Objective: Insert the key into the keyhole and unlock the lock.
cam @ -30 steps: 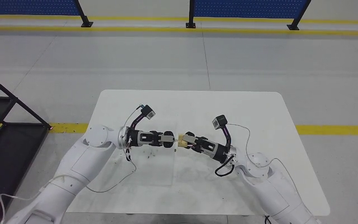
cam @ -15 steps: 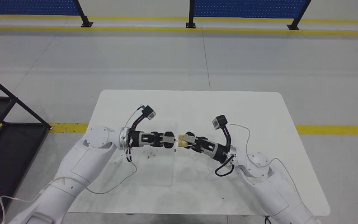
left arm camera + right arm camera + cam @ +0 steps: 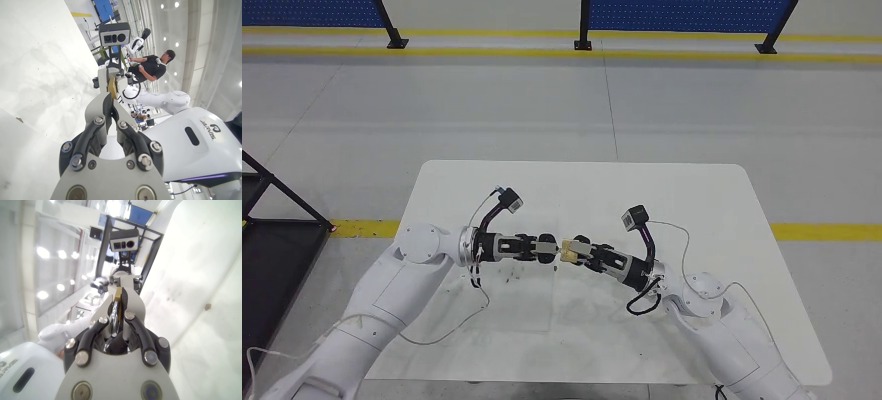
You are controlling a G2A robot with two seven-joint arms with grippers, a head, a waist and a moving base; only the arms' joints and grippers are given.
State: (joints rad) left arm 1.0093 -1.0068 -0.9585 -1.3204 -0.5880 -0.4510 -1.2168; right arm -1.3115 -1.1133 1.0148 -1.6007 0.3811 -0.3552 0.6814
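While both grippers meet tip to tip above the counter, we judge the key to be at the keyhole.

Nearest, our left gripper is clenched, its pads pressed on something thin that we take for the key, though it is hidden between them. Just beyond its tips, touching them, sits the brass lock. The right gripper grasps that lock, with the shackle tucked back inside its grasp and the body facing the left gripper, so keyhole and key line up. Both are held off the counter, likely to leave room to twist. Whether the key is seated we cannot tell.
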